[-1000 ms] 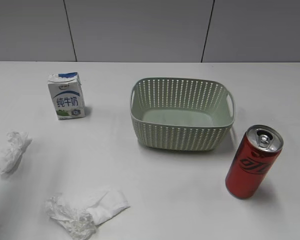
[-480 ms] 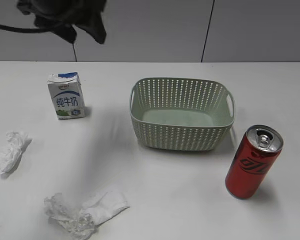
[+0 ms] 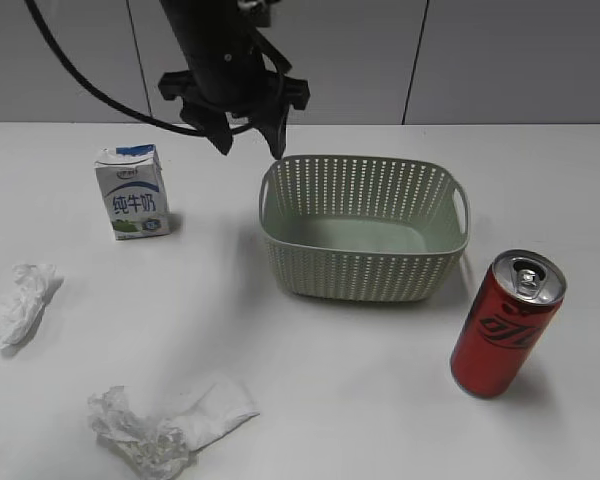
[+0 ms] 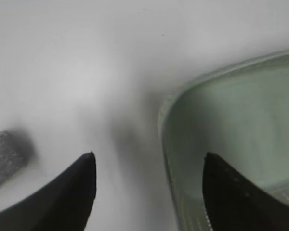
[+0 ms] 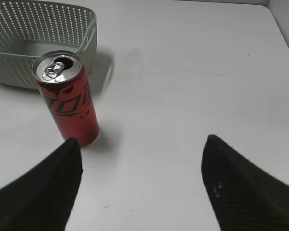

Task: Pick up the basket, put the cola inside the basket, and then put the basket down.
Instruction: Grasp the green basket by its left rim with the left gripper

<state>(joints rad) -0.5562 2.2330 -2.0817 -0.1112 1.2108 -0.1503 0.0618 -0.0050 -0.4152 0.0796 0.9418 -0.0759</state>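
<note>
Exterior view: left gripper [image 3: 248, 140] spread wide above basket [image 3: 365, 228] left rim, holding nothing.
Basket long axis left-right, opening up, on table [image 3: 320, 380] centre. Cola [image 3: 507, 323] upright, tab up, just right-front of basket, apart from it. Right gripper [image 5: 140, 159] agape, empty, behind cola; fingertips cropped. Left wrist view blurred; basket corner only.

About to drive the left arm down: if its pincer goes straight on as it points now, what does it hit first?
Probably the basket: the open left pincer straddles its corner rim, one finger inside, one outside. Depth unclear.
</note>
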